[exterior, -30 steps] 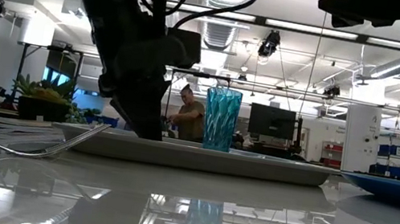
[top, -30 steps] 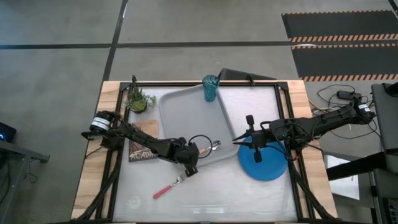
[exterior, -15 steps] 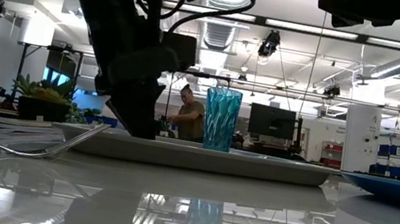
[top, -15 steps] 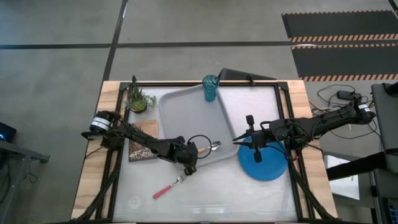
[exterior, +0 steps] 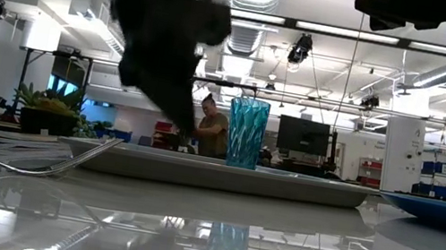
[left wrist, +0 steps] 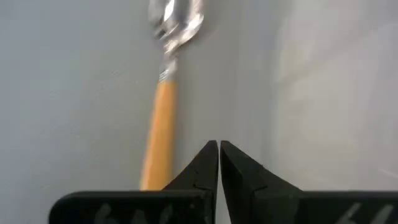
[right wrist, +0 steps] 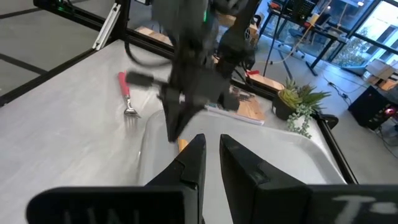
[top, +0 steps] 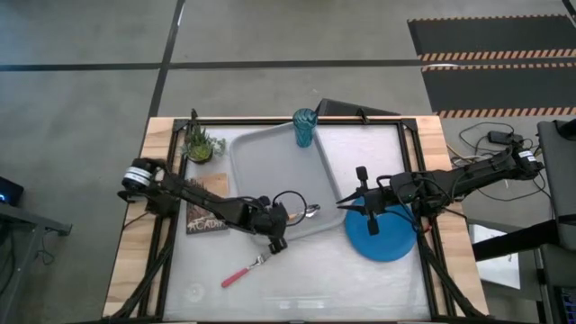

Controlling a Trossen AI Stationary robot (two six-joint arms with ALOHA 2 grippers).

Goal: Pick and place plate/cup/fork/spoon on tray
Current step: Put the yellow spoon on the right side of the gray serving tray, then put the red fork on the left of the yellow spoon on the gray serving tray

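Left pincer (top: pixel 273 219) shut tight and empty, right beside the spoon (top: pixel 300 213) on the tray (top: pixel 261 162) by its near edge. Fork (top: pixel 241 271) off the tray, near the table's (top: pixel 306 279) front edge, long way slanting, closest to the left arm. Right pincer (top: pixel 367 214) nearly shut, empty, above the plate (top: pixel 382 236).

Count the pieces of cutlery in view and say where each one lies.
2. The spoon, with an orange handle, lies on the tray near its front edge. The fork, with a pink handle, lies on the table in front of the tray. None appears hidden.
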